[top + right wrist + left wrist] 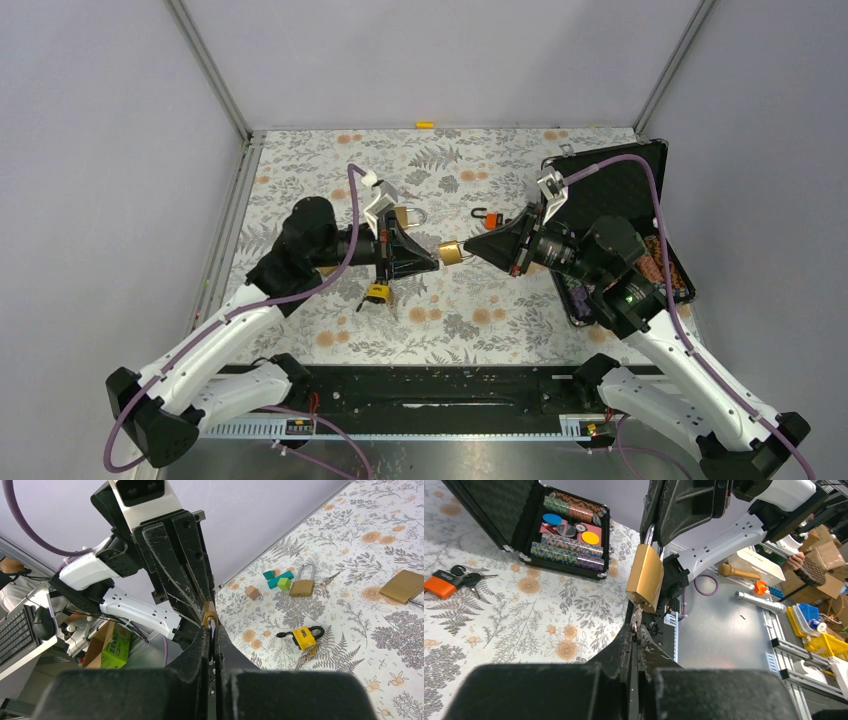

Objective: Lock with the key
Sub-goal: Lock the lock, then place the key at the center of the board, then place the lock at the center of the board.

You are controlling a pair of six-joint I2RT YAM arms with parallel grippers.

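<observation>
So we've got a brass padlock (645, 577) with a plain rectangular body, up in the air right between the two grippers. Its shackle end goes into the right gripper (655, 532), which is clamped on it, so we can't tell whether the shackle is open or clicked in. The body tilts a bit, with the keyhole end pointing at the left gripper (635, 636). A small silver key (636, 616) sticks out of that bottom face, its head pinched between the left gripper's fingertips. From the right wrist we only see the lock edge-on, just past the fingertips.
</observation>
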